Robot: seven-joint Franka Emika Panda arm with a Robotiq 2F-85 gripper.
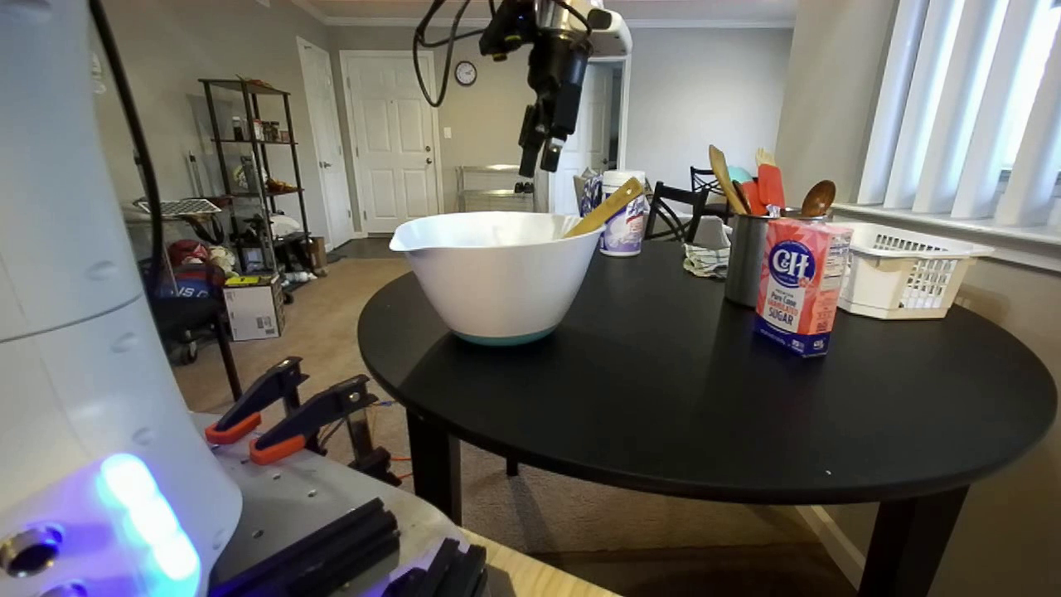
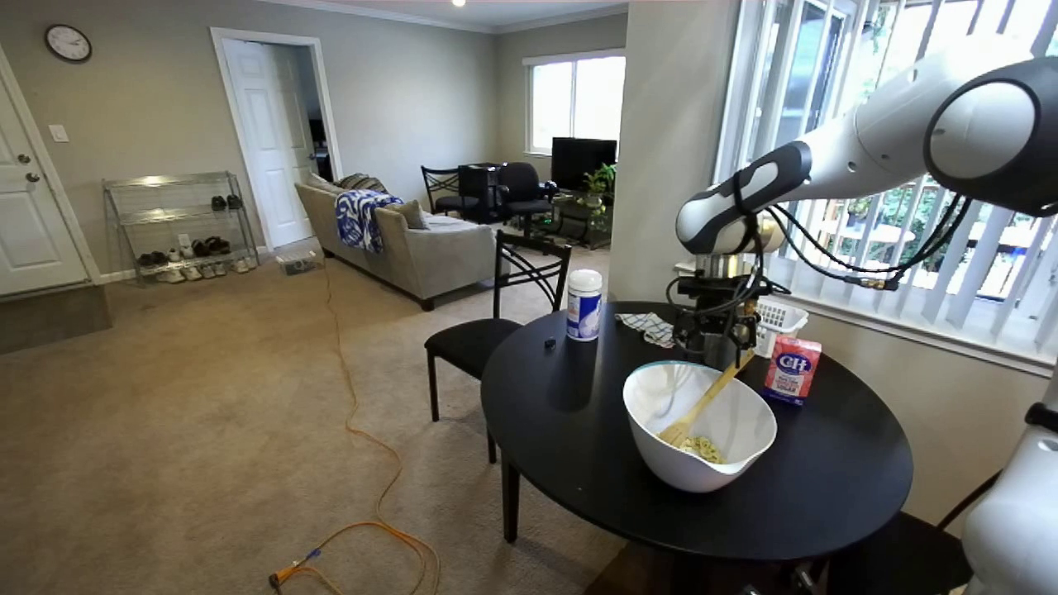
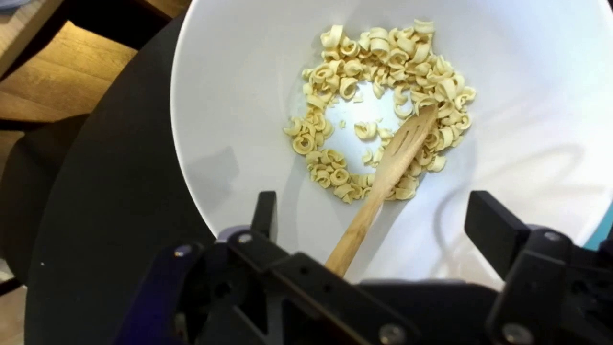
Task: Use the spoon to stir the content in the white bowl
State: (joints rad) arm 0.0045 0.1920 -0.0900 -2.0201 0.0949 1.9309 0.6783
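The white bowl (image 1: 506, 278) stands upright on the black table in both exterior views (image 2: 657, 450) and fills much of the wrist view (image 3: 230, 115). Curled pale pasta (image 3: 397, 52) lies in a ring on its bottom. The tan wooden spoon (image 3: 373, 196) leans in the bowl, its slotted head on the pasta. Its handle sticks out over the rim in both exterior views (image 1: 609, 207) (image 2: 711, 398). My gripper (image 3: 380, 223) is open and empty, pointing down above the bowl (image 1: 540, 159). The handle runs between the fingers in the wrist view, its end hidden beneath the gripper body.
A pink sugar box (image 1: 800, 286), a metal utensil holder (image 1: 746, 261) and a white basket (image 1: 908, 269) stand on the black table (image 1: 663, 398). A wipes canister (image 2: 584, 306) and a checked cloth (image 2: 649, 328) are also on it. A chair (image 2: 479, 339) stands beside the table.
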